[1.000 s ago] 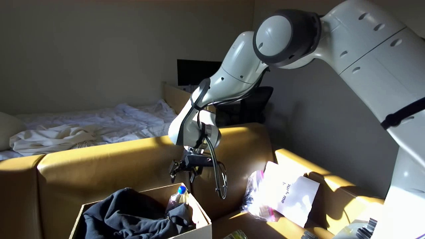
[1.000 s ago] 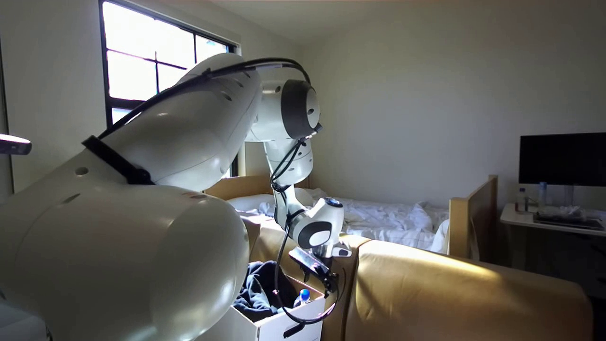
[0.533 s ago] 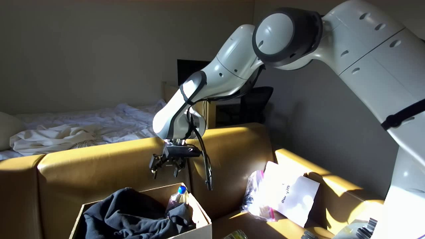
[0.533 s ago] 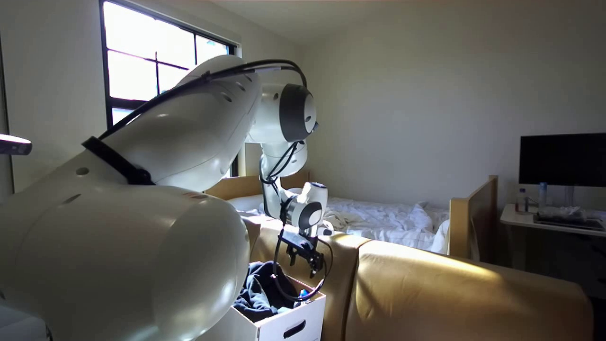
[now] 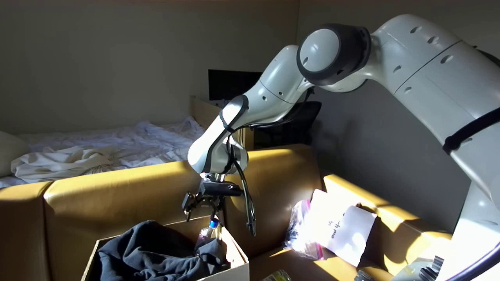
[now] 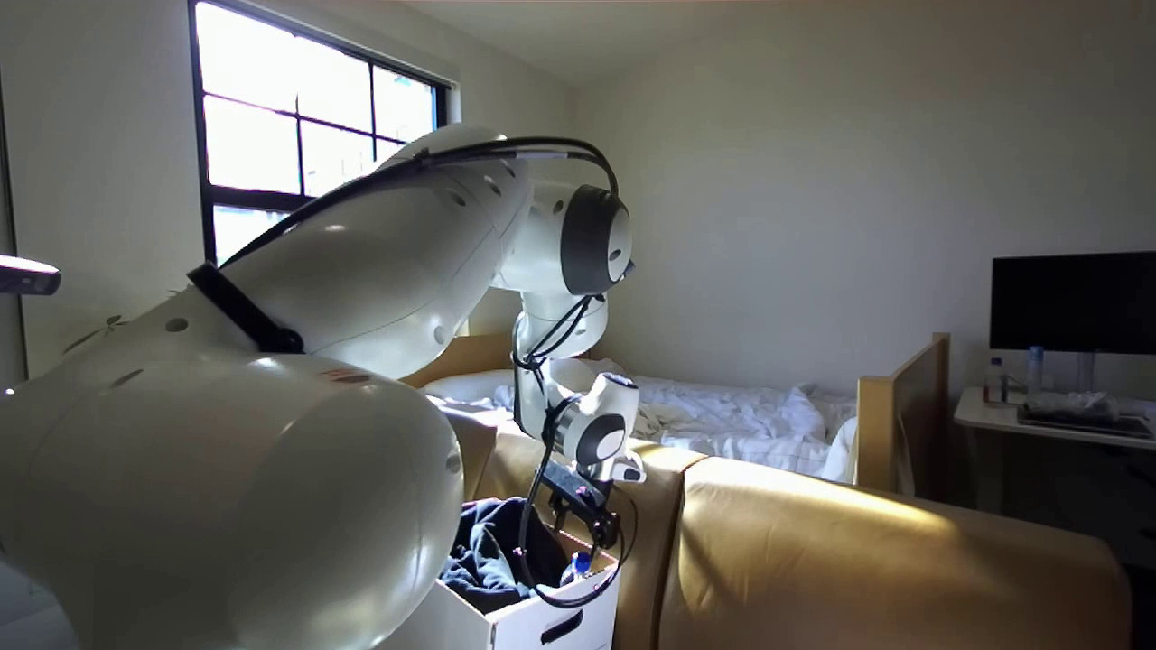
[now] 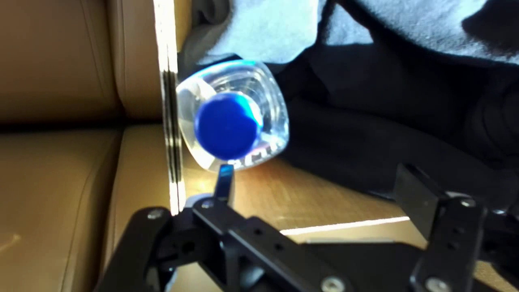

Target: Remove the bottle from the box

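The clear bottle with a blue cap stands roughly upright in a corner of the cardboard box; its lower part is hidden by dark cloth. The bottle and box also show in an exterior view. My gripper is open and empty just above the box, its fingertips near cap height. In the wrist view the bottle lies ahead of the left fingertip, beside the box rim, not between the fingers of my gripper. Whether the left finger touches the bottle cannot be told.
Dark cloth fills much of the box. The tan sofa backrest stands behind it. A white paper sheet and a plastic bag lie on the sofa. A cable loop hangs from the wrist in front of the box.
In an exterior view my gripper first moved left and slightly up, then down and slightly right, and is now by the bottle's cap. The bottle and box have not moved.
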{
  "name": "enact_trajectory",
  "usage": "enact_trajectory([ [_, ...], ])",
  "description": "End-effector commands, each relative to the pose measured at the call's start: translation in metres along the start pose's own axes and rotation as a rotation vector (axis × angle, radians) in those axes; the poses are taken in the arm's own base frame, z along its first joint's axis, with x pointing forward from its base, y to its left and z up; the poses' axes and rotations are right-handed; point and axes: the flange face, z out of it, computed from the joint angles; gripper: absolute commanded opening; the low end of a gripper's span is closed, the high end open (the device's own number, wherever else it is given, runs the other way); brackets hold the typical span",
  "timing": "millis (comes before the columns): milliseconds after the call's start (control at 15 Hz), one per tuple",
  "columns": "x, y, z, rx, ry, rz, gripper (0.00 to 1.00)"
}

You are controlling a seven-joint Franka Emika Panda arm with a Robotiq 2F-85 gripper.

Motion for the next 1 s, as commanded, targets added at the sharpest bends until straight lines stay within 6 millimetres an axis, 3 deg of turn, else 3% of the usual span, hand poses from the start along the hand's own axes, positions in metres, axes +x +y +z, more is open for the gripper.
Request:
enact_trajectory([
  [0,-0.0065,0.0084,0.0061,-0.003,-0.001,-0.014,1.0],
  [933,-0.0156,-0.0009,0.0124,-0.225,-0.07,0.043,1.0],
])
